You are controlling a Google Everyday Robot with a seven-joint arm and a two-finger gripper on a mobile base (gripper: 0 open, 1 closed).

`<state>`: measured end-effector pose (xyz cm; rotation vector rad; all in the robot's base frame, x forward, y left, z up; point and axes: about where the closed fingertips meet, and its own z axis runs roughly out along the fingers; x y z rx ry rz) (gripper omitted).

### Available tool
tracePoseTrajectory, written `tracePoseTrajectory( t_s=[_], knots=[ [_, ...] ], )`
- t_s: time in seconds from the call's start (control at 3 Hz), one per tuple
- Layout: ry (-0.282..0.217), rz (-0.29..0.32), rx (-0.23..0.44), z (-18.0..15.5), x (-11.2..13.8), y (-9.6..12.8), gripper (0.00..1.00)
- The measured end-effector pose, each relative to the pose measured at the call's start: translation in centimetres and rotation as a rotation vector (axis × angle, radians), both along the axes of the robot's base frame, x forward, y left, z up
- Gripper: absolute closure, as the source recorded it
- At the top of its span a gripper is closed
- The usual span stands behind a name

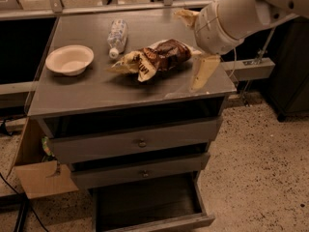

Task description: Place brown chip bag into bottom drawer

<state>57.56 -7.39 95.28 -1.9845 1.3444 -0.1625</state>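
Observation:
The brown chip bag point(155, 57) lies crinkled on the grey cabinet top point(96, 91), right of centre. My gripper point(189, 50) hovers just right of the bag at the top's right edge. It is open, with one cream finger point(185, 17) behind the bag's right end and the other finger point(204, 71) in front of it. It holds nothing. The bottom drawer point(159, 223) is pulled out at the foot of the cabinet, its dark inside showing.
A clear plastic bottle point(117, 36) lies at the back of the top. A white bowl point(70, 59) sits at the left. Two shallower knobbed drawers point(140, 141) stand slightly out above the bottom one. A cardboard box point(41, 178) is on the floor at the left.

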Motion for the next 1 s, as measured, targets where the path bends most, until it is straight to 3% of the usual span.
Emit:
tracePoseTrajectory(
  t_s=[0.33, 1.0],
  knots=[
    [-0.028, 0.057, -0.020, -0.6, 2.5, 2.3, 0.00],
    [-0.064, 0.098, -0.029, -2.1, 7.4, 4.2, 0.00]
  ],
)
